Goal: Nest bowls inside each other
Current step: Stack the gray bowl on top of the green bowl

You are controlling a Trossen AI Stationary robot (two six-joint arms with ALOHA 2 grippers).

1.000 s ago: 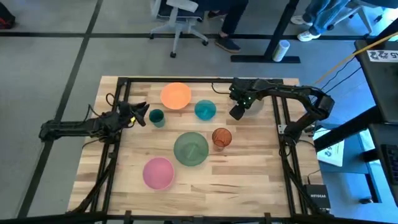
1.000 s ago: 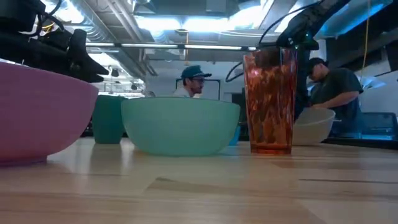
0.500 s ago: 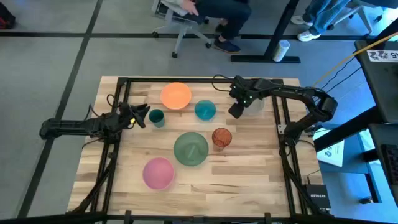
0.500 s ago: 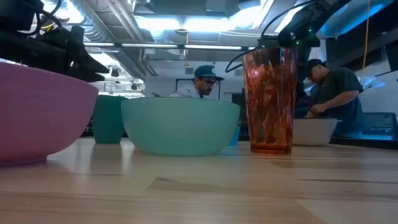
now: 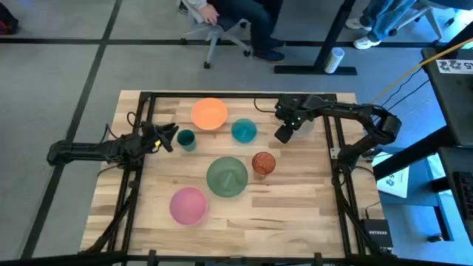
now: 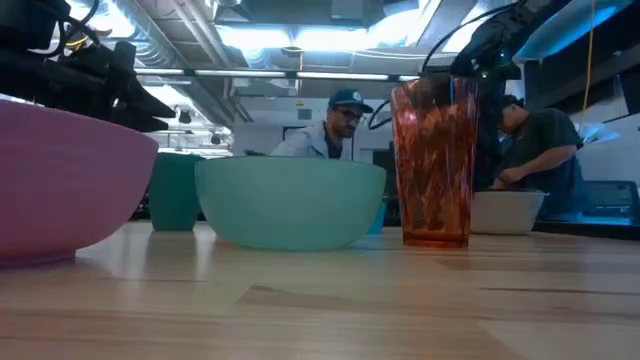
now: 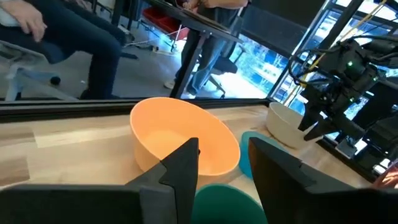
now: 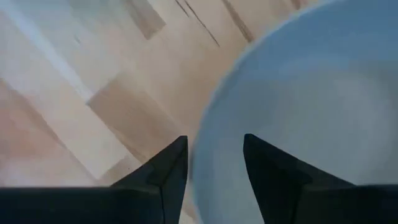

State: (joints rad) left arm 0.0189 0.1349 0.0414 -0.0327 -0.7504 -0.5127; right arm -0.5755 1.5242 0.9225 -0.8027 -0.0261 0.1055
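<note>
Bowls (image 5: pixel 227 176) — five; arms — two; people — two.

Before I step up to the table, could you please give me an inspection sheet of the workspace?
Surface: pale wooden slat table in a black frame.
Job's things: orange plastic bowl, blue plastic bowl, dark-teal plastic cup, green plastic bowl, reddish-brown translucent cup, pink plastic bowl and pale grey plastic bowl, all apart, none nested.
Clutter: nothing seen.
Grippers: left end effector open, beside the dark-teal cup; right end effector open, straddling the grey bowl's rim.
Cables: black cables along the frame; yellow cable off the table.
Surroundings: seated person on an office chair, another person behind.
</note>
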